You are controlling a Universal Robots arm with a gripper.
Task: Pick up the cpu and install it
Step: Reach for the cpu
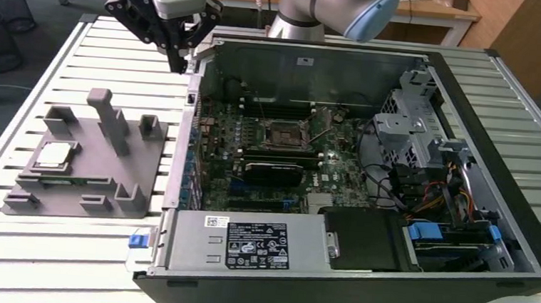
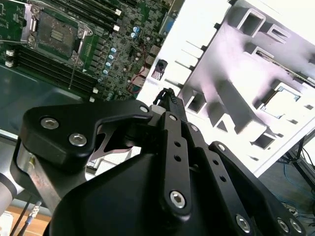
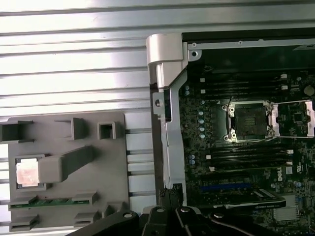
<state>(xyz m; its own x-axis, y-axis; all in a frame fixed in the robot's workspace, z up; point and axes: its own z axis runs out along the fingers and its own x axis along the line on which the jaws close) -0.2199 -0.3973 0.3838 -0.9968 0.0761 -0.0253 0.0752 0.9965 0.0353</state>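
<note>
One empty tool, seemingly closed, hangs well off the cpu in its fixture; approach should centre squarely overhead.

- cpu: small flat square chip with a pale silvery metal top.
- Lying flat, top side up, seated in a square recess of the grey fixture.
- Toward the fixture's side on the exterior view's left, beside an upright grey post.
- Well apart from the open computer case and its motherboard socket.
- Faint pinkish sheen on top in the first wrist view.
</note>
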